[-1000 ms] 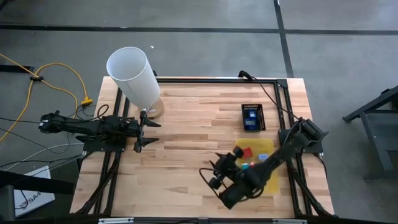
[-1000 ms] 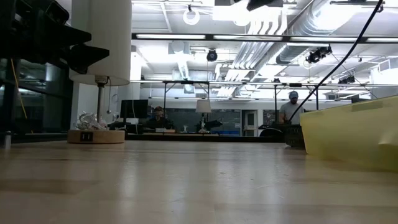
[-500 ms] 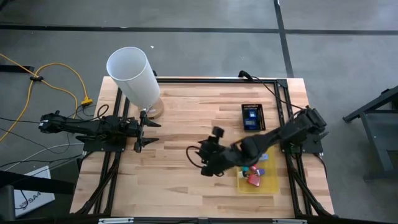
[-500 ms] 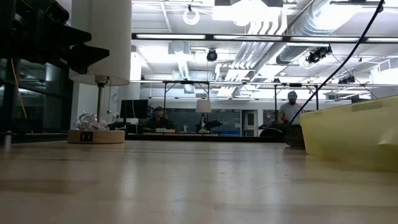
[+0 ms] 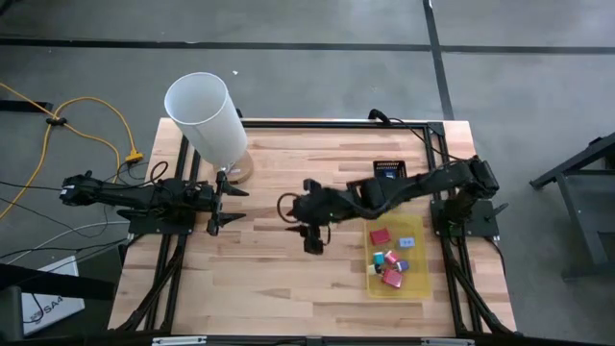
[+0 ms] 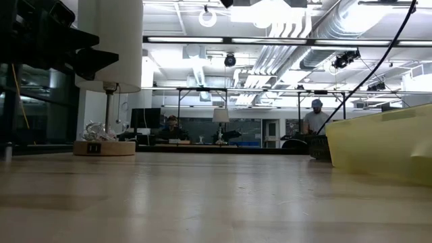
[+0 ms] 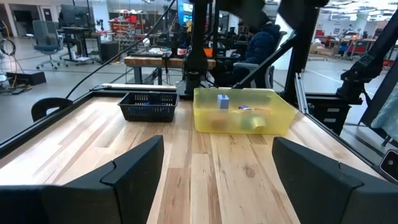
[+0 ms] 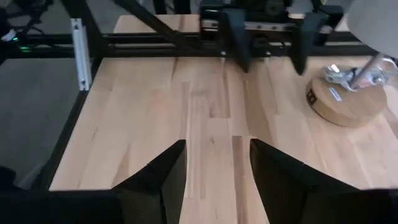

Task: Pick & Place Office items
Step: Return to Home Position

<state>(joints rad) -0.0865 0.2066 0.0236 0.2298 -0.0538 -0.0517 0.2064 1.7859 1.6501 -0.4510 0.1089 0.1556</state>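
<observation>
– Yellow tray, where's it sit?
– Right side of the table, near half. Translucent, rectangular. The office items lie inside it: at least 6 small blocks, red, pink, cyan, blue, and 1 white w/ a blue mark.
– What else is on the table?
– Black basket just beyond the tray on the far side, partly under the right arm. Tall white cylinder far-left, on a thin post over a round wooden base.
– Right jaws?
– Over the table ctr, well left of the tray, pointing toward the left arm. Spread, nothing btwn them. The right wrist view shows bare planks in the gap.
– Left jaws?
– That arm lies along the left edge. Jaws sit just on the near side of the wooden base, spread wide, holding nothing. Left wrist view looks across to tray & basket, and 1 blue block stands higher than the rest in there.
– Low view?
– Tray wall fills the right, cylinder & base at left. Can't make out the items thru the wall.
– People?
– 2 far off in the room behind: 1 person near ctr, 1 in a cap farther right. The left wrist view has 1 more, in a dark jacket, beyond the tray.
</observation>
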